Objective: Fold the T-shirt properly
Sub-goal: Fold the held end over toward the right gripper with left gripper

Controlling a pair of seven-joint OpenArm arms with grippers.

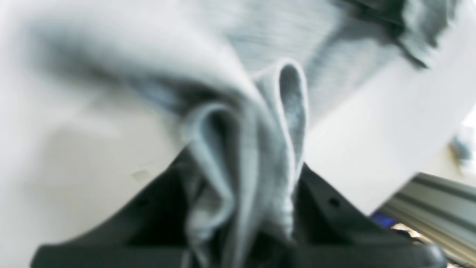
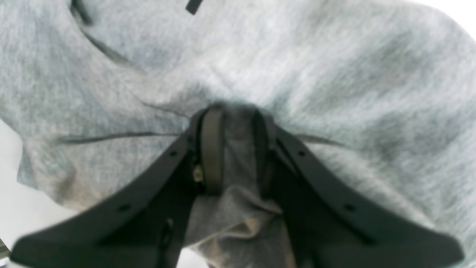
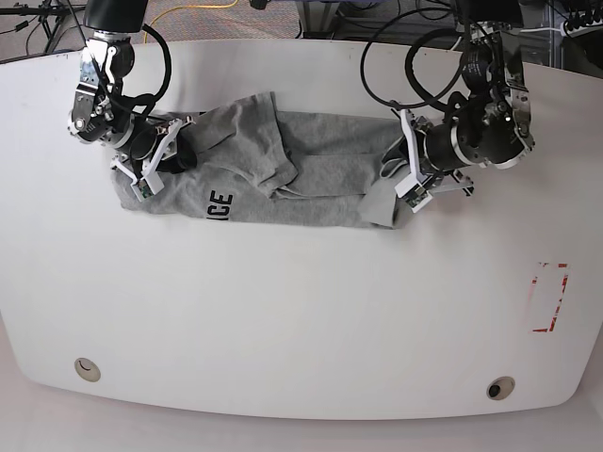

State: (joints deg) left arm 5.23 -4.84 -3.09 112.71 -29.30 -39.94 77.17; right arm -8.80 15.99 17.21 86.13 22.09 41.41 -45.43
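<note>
Table (image 3: 301,311): white, rounded corners, fills most of the base view.
Red marking (image 3: 550,298): rectangular outline near the table's right edge.
Round holes: one by the front-left corner (image 3: 87,368), one by the front-right corner (image 3: 500,387).
Cables (image 3: 236,11): on the floor beyond the far edge.

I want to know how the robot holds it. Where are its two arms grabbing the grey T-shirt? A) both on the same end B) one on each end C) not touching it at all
B: in the base view the right gripper pinches one end of the T-shirt and the left gripper the other.
</note>
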